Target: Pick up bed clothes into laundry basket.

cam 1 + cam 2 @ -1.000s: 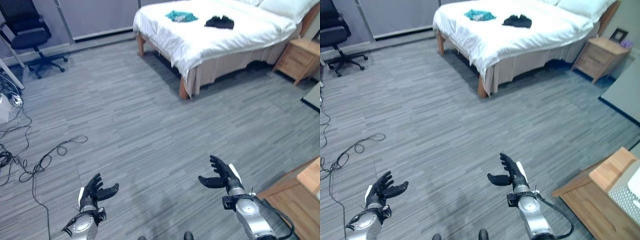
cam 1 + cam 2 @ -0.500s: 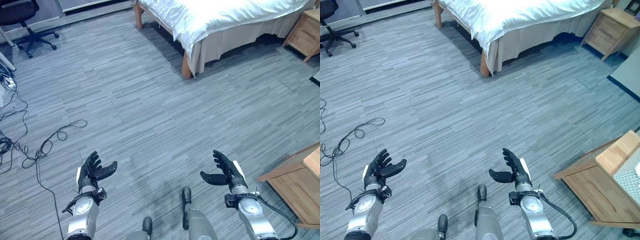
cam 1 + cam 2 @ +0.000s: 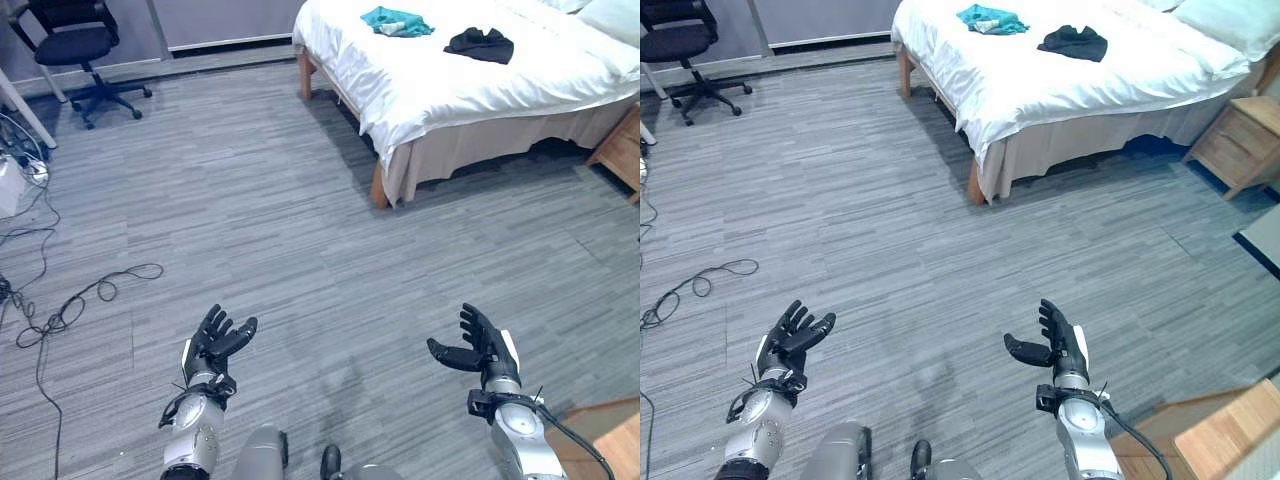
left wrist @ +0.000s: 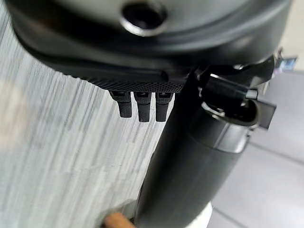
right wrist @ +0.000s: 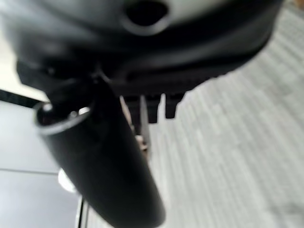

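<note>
Both the left hand (image 3: 215, 343) and right hand (image 3: 487, 350) hover empty with fingers spread wide over the floor (image 3: 300, 230), well apart from the teal cloth (image 3: 396, 20) and black cloth (image 3: 480, 43) on the bed (image 3: 440, 90).

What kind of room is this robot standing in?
It looks like a bedroom, perhaps a mock-up: a white-sheeted bed with a teal garment and a black garment on it, a wooden nightstand, and an office chair.

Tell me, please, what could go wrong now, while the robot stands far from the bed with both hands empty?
1. Cables loop on the floor at its left; a step there might snag.
2. The teal garment and black garment lie well in from the bed edge, perhaps a long reach for the open left hand or right hand.
</note>
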{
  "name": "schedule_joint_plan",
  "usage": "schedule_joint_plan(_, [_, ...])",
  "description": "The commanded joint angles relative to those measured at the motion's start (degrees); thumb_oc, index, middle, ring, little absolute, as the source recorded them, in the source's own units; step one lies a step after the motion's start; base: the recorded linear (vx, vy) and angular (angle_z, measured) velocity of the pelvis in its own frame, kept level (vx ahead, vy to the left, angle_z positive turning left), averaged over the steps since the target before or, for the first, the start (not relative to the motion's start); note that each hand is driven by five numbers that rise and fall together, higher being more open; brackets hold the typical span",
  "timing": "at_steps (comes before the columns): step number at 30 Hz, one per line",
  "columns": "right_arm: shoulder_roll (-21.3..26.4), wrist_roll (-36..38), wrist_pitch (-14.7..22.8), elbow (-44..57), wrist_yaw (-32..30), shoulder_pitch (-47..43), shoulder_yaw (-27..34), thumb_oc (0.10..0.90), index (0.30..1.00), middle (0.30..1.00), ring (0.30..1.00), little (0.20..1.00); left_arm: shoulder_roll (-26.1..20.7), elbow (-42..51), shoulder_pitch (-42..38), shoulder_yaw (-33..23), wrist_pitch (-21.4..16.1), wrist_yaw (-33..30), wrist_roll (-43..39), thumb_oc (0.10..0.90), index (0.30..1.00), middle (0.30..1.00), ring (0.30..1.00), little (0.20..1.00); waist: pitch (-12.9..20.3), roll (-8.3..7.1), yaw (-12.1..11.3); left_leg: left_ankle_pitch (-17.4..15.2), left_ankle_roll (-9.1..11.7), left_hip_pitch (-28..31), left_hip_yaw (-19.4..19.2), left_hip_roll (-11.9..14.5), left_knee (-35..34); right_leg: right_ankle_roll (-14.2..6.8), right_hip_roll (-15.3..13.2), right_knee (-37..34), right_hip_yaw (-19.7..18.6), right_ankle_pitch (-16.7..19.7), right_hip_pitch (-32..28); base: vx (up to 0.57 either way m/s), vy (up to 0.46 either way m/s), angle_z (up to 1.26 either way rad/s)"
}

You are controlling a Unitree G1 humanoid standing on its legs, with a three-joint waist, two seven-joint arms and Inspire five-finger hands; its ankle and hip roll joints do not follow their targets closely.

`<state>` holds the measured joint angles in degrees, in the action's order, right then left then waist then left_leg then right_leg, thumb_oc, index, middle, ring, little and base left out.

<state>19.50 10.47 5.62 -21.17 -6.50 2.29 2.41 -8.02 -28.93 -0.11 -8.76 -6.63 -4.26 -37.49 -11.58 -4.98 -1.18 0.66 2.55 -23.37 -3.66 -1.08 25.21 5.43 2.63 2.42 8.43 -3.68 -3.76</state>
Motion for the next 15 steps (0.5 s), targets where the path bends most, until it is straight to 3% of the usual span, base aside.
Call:
schedule_joint_plan(1, [1.6, -0.9, 5.0, 6.1, 1.0, -2.2, 1.2, 0.800, 0.900, 0.900, 0.900, 0.900, -3.1, 8.0, 1.5, -5.4, -7.4, 2.2, -2.6, 0.800, 0.900, 0.900, 0.900, 0.900, 1.9, 0.27, -5.9, 13.0, -0.4, 1.3, -3.2, 2.6, -24.4, -4.4, -0.9, -4.7, -7.8, 1.0, -8.6, 0.65, 0.153, -0.29])
schedule_joint_plan(5, [1.0, -0.9, 4.9, 5.8, 1.3, -3.0, 1.3, 0.800, 0.900, 0.900, 0.900, 0.900, -3.1, 9.8, 2.1, -6.7, -7.3, 4.0, -4.0, 0.800, 0.900, 0.900, 0.900, 0.900, 3.3, 0.21, -7.7, 15.9, 1.3, 3.7, -4.6, 4.0, -27.2, -4.8, -2.3, -5.0, -10.3, -0.5, -13.4, 0.58, 0.120, -0.84])
schedule_joint_plan(7, [-0.2, -0.8, 4.5, 7.1, 2.1, -2.9, 1.4, 0.800, 0.900, 0.900, 0.900, 0.900, -4.5, 10.4, 1.6, -7.5, -7.1, 5.3, -4.1, 0.800, 0.900, 0.900, 0.900, 0.900, 6.0, 0.17, -7.4, 16.6, 0.7, 5.8, -7.4, 4.7, -25.7, -5.9, -3.9, -4.5, -10.4, -1.0, -15.5, 0.62, 0.223, -0.34])
schedule_joint_plan(8, [-0.4, -1.2, 4.3, 7.3, 2.6, -3.0, 1.3, 0.800, 0.900, 0.900, 0.900, 0.900, -5.1, 10.5, 1.7, -7.3, -6.9, 6.7, -3.6, 0.800, 0.900, 0.900, 0.900, 0.900, 6.8, -0.37, -7.7, 14.8, -0.6, 5.7, -7.4, 3.5, -23.4, -7.0, -5.8, -2.6, -9.8, -0.3, -15.6, 0.54, 0.241, -0.14])
schedule_joint_plan(10, [-1.1, -1.4, 4.4, 7.2, 2.7, -3.1, 1.1, 0.800, 0.900, 0.900, 0.900, 0.900, -6.4, 10.9, 1.5, -7.1, -6.8, 6.1, -1.8, 0.800, 0.900, 0.900, 0.900, 0.900, 7.8, -1.52, -8.8, 11.6, -2.8, 6.3, -7.7, 1.9, -20.3, -10.6, -9.0, 5.9, -9.2, 7.0, -13.2, 0.42, 0.186, -0.09])
schedule_joint_plan(11, [-1.0, -1.4, 4.4, 7.2, 2.7, -3.1, 1.1, 0.800, 0.900, 0.900, 0.900, 0.900, -6.4, 10.9, 1.5, -7.0, -6.8, 6.1, -1.8, 0.800, 0.900, 0.900, 0.900, 0.900, 7.8, -1.48, -8.9, 11.6, -2.8, 6.2, -7.7, 1.9, -20.2, -10.6, -8.9, 5.9, -9.2, 7.0, -13.1, 0.51, 0.290, -0.33])
schedule_joint_plan(12, [-3.1, 2.2, 4.6, 7.2, 3.1, -4.4, 0.3, 0.800, 0.900, 0.900, 0.900, 0.900, -8.3, 11.0, 1.2, -7.2, -6.6, 5.3, -0.3, 0.800, 0.900, 0.900, 0.900, 0.900, 7.2, -1.10, -8.9, 8.1, -5.1, 10.2, -9.1, 0.5, -20.3, -12.3, -11.3, 20.0, -7.6, 16.6, -8.5, 0.49, 0.352, -0.53])
schedule_joint_plan(15, [-3.7, 2.1, 4.1, 8.2, 3.9, -4.9, -0.5, 0.800, 0.900, 0.900, 0.900, 0.900, -9.8, 12.0, 1.6, -8.0, -6.1, 5.9, 0.1, 0.800, 0.900, 0.900, 0.900, 0.900, 5.3, 1.70, -7.2, 4.2, -7.7, 18.0, -10.2, 0.4, -22.0, -11.5, -15.6, 34.5, -1.5, 20.6, 0.3, 0.52, 0.441, -0.49])
